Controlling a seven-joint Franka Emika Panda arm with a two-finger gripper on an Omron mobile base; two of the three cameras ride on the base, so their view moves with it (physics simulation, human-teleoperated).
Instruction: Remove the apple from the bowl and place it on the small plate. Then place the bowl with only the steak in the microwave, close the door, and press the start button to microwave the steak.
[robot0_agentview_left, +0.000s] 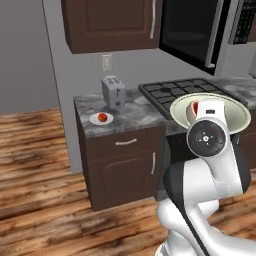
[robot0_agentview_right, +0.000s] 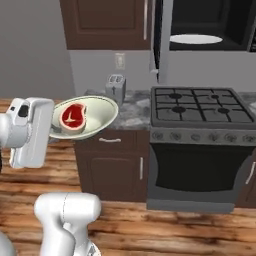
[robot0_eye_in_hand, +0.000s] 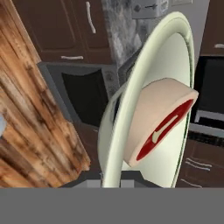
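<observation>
Bowl (robot0_eye_in_hand: 148, 109) w/ steak (robot0_eye_in_hand: 159, 124) is riding tilted in mid-air by the stove, pincer clamped on its rim; apple (robot0_agentview_left: 102, 117) is sitting on small plate (robot0_agentview_left: 95, 120) on the surface. Steak is risking sliding out en route to microwave, or rim clipping the open door (robot0_agentview_right: 161, 40).

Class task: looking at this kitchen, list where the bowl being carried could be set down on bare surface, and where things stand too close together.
Free: the grey counter between toaster and stove; the microwave's white tray behind the open door. Crowded: the corner where small plate with apple sits below the toaster.
</observation>
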